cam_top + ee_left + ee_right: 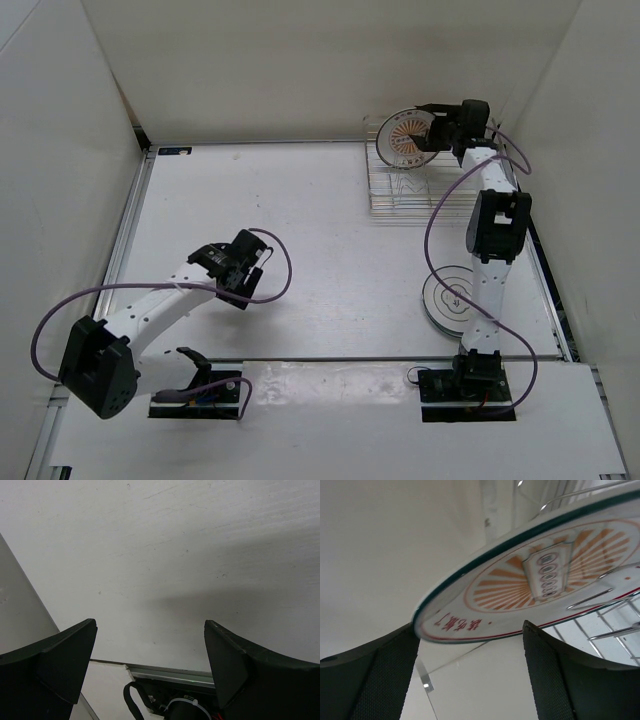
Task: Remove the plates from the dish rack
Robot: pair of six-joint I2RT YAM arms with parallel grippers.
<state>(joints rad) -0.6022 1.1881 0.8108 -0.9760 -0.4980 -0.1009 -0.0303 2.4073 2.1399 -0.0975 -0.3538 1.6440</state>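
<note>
silvery wire dish rack with thin parallel bars sits at the far right of the matte white table. one round glossy white plate stands on edge in it: dark green rim, thin red ring, orange sunburst centre, red characters near the edge. two more round white plates with black rings lie flat, apparently stacked, on the table beside the right arm, well apart from the rack. right gripper is at the standing plate's right edge; in the wrist view the rim dips between its black textured fingers, which stand wide apart and do not pinch it, contact unclear. left gripper hovers over bare table on the left, well away from rack and plates, fingers spread wide, holding nothing
</note>
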